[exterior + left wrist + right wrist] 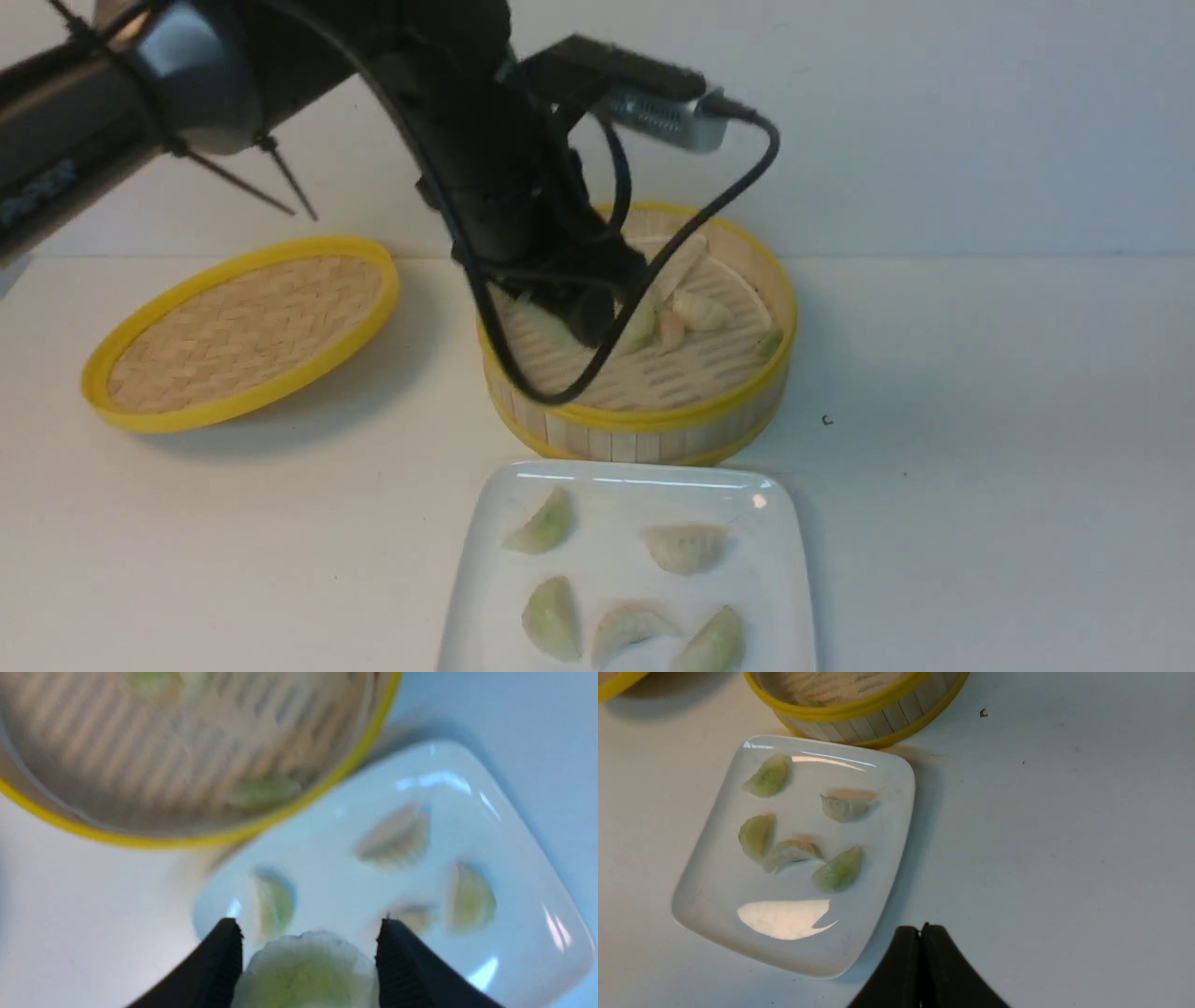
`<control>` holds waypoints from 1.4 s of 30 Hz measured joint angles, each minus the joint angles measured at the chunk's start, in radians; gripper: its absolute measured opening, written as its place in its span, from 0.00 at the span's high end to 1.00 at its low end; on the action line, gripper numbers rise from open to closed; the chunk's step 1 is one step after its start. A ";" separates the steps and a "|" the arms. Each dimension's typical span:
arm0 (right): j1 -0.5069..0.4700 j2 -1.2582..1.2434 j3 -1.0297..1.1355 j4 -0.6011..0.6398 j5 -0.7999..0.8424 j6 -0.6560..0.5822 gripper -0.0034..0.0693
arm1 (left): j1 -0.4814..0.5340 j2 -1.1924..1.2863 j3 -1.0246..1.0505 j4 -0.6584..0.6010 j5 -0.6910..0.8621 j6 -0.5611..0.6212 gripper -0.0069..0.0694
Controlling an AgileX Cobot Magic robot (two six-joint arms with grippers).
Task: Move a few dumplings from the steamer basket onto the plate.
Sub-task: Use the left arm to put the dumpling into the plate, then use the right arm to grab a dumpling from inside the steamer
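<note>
Pale green and pleated, a soft crescent dumpling (303,975) sits pinched between the black jaws of the left arm (485,187), which stand partly apart around it, held over the left side of the round bamboo steamer basket (635,439). Glossy and slightly translucent, it looks slippery. The grip seems to take only its ends, so a jolt on the way across could let it slide out onto the white surface (980,420), and a harder squeeze might tear the skin. The arm's dangling black cable (560,392) loops across the basket's near rim and may snag there. Five dumplings (686,546) already lie on the glossy white square plate (775,579) at the surface's near edge, just beside the basket. Free room shows mainly along the plate's near edge, so a careless drop could land one on another. A few more dumplings (698,310) lie in the basket. The jaws of the right arm are pressed together, empty, over the surface close beside the plate.
</note>
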 joint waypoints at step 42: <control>0.000 -0.013 -0.001 0.044 0.005 -0.093 0.97 | -0.125 0.188 0.190 0.029 -0.258 -0.010 0.17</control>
